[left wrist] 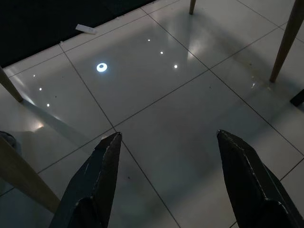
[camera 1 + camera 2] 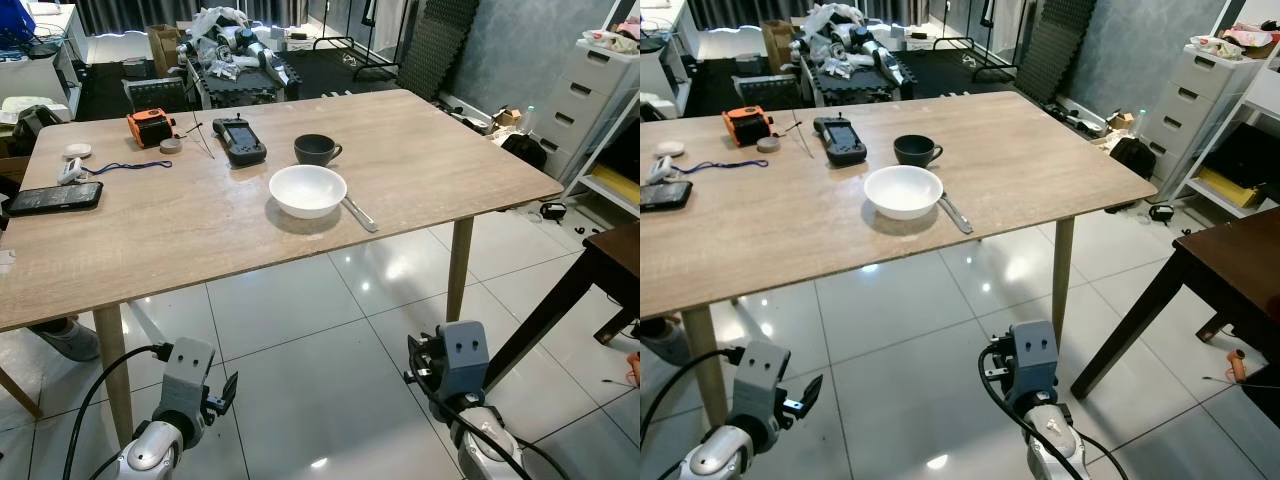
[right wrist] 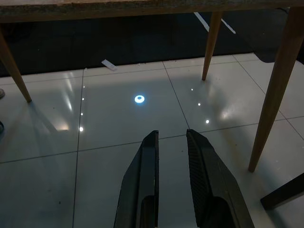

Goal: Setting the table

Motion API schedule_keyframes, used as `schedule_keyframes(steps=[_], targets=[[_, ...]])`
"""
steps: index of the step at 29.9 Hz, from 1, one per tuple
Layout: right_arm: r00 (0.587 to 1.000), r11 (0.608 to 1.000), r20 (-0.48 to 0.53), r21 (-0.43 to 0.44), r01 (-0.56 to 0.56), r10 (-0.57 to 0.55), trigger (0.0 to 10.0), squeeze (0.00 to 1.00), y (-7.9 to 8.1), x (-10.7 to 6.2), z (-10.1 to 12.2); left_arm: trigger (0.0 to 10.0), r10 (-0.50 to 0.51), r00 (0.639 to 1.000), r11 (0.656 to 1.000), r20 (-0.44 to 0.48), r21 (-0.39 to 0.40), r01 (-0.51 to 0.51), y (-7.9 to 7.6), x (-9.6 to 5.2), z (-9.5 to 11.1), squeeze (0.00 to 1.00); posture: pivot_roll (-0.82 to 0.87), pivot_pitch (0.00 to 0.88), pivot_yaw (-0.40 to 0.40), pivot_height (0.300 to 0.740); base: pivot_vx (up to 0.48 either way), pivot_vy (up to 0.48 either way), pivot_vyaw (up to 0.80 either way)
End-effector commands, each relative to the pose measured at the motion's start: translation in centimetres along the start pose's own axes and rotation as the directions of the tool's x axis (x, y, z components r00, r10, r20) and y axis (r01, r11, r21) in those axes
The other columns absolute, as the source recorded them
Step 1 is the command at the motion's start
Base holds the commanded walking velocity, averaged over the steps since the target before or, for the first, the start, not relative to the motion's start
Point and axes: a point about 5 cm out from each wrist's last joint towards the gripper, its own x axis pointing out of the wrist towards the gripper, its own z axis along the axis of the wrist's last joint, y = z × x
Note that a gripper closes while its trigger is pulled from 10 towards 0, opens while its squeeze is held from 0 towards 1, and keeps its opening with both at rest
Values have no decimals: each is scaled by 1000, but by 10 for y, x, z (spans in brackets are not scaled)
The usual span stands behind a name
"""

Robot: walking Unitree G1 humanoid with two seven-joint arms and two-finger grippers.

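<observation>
On light wooden desk (image 2: pixel 430 160), white round bowl (image 2: pixel 307 189) beside dark cup (image 2: pixel 315 149), metal spoon (image 2: pixel 359 214), left gripper (image 1: pixel 166 156) fingers wide apart, empty, right gripper (image 3: pixel 172 156) fingers nearly closed, empty.

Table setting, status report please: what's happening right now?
Left gripper open, right gripper nearly shut, both low. White bowl, spoon, cup set.

Items on far left part of table top, upper left of frame:
- Orange device (image 2: pixel 150 126), near back edge.
- Black handheld controller (image 2: pixel 239 139), right of orange device.
- Small tape roll (image 2: pixel 171 145), between the two.
- Black phone (image 2: pixel 54 197), lying flat at left edge.
- Blue cord (image 2: pixel 130 167), trailing above phone.

Surroundings:
- White drawer unit (image 2: pixel 592 95), upper right.
- Dark wooden table (image 2: pixel 610 258), right edge.
- Glossy white tiled floor (image 2: pixel 320 350).
- Cluttered black mats (image 2: pixel 245 80), top centre.
</observation>
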Motion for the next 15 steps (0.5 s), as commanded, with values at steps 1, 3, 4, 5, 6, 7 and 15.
schedule_keyframes(steps=[1, 3, 4, 5, 6, 7, 15], targets=[[1000, 1000, -27, 1, 5, -5, 10000, 0, 0, -3, -6, 10000, -7, 1000, 1000, -17, 6, 7, -1, -1, -3, 0, -11, 81, 32, 740, 0, 0, 0], [1000, 1000, -27, 1, 5, -5, 10000, 0, 0, -3, -6, 10000, -7, 1000, 1000, -16, 6, 7, -1, -1, -3, 0, -11, 81, 32, 740, 0, 0, 0], [1000, 1000, -27, 0, 5, -5, 10000, 0, 0, -3, -6, 10000, -7, 1000, 1000, -16, 6, 7, -2, -1, -3, 0, -12, 79, 32, 740, 0, 0, 0], [1000, 1000, -27, 0, 5, -5, 10000, 0, 0, -3, -6, 10000, -7, 1000, 1000, -16, 6, 7, -2, -1, -3, 0, -12, 79, 32, 740, 0, 0, 0], [1000, 1000, -28, 0, 5, -5, 10000, 0, 0, -3, -6, 10000, -8, 1000, 1000, -17, 6, 8, -2, -1, -3, 0, -12, 79, 32, 740, 0, 0, 0], [1000, 1000, -27, 0, 5, -5, 10000, 0, 0, -3, -6, 10000, -8, 1000, 1000, -16, 7, 8, -2, -1, -2, 0, -12, 76, 32, 740, 0, 0, 0], [1000, 1000, -29, -2, 0, 0, 10000, 0, 0, -3, -6, 10000, -5, 1000, 1000, -13, 6, 6, -2, 0, -1, 0, -8, 81, 29, 740, 0, 0, 0]])
